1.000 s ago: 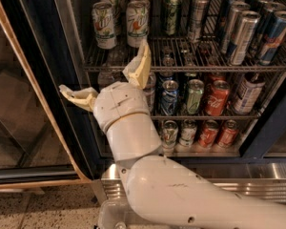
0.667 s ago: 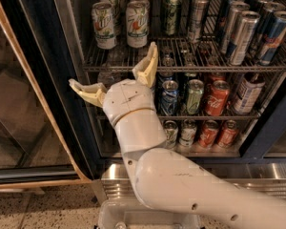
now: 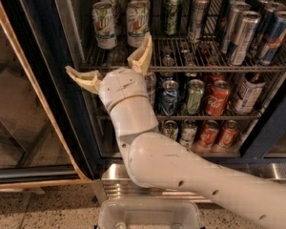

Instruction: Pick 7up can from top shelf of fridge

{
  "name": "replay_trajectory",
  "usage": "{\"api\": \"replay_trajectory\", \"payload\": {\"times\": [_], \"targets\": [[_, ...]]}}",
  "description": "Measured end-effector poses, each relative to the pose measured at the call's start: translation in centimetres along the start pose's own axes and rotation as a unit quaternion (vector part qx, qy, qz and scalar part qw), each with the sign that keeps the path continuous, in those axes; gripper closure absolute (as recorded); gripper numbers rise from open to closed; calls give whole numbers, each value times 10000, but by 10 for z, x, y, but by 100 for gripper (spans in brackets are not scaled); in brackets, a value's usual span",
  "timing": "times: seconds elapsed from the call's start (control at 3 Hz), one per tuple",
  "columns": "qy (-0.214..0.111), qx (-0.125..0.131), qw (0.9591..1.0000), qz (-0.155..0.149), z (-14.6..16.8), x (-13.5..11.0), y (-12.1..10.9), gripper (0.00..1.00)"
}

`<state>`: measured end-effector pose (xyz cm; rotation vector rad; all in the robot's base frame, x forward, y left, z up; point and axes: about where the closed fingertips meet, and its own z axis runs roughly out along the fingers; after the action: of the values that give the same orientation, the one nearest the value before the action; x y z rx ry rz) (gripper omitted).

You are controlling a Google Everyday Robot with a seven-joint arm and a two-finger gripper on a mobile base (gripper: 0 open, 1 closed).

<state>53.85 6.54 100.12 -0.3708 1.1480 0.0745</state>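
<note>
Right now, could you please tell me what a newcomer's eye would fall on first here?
The big white arm fills the lower middle, its tool spread open before the left end of the top shelf. Just above it stands the 7up can, beside a like can with an orange-red patch, in the fridge packed with drinks.

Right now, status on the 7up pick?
Gripper open, empty, just below the top shelf front edge. 7up can upright on shelf, ungrasped. Orange-patch white can close beside it.
</note>
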Motion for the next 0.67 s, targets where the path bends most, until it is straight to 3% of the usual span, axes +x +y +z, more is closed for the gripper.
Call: {"api": "replay_trajectory", "payload": {"times": [0.67], "targets": [[-69, 123, 9999, 67, 6, 2, -5, 0]]}}
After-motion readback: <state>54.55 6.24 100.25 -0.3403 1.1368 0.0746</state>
